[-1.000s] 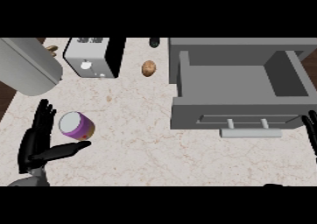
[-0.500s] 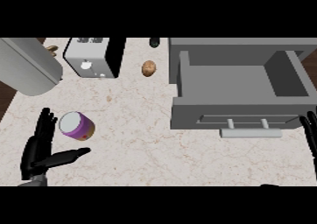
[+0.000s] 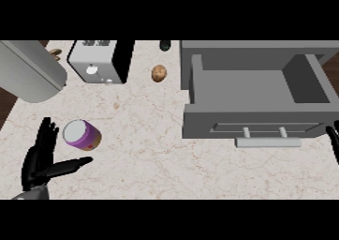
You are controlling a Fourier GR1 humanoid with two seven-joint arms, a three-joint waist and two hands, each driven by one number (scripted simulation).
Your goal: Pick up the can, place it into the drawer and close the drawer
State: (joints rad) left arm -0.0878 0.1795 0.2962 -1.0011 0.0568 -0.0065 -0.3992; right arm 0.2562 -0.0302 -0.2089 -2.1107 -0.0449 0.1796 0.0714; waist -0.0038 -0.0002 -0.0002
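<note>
Now left robot hand lower, beside unmoved can

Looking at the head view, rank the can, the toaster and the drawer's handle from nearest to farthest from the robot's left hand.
1. The can: just right of the left hand, beside its fingers.
2. The toaster: at the back, beyond the hand and slightly right.
3. The drawer's handle: far across on the right side.
</note>
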